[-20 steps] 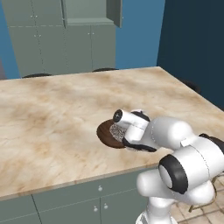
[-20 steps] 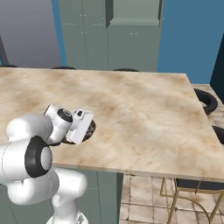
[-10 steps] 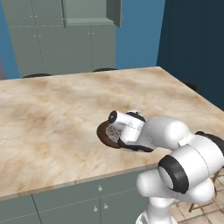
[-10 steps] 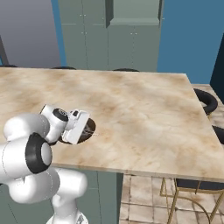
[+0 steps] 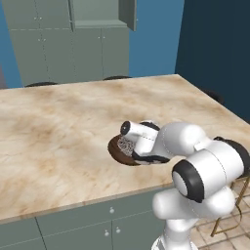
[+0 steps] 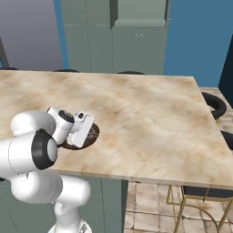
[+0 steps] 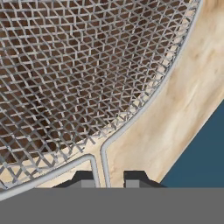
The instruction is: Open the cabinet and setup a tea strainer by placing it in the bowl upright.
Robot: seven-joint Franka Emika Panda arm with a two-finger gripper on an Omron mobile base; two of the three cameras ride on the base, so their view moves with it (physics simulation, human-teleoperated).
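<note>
We find no legible text, labels, brand marks, numbers or signs in any of the three views.
</note>
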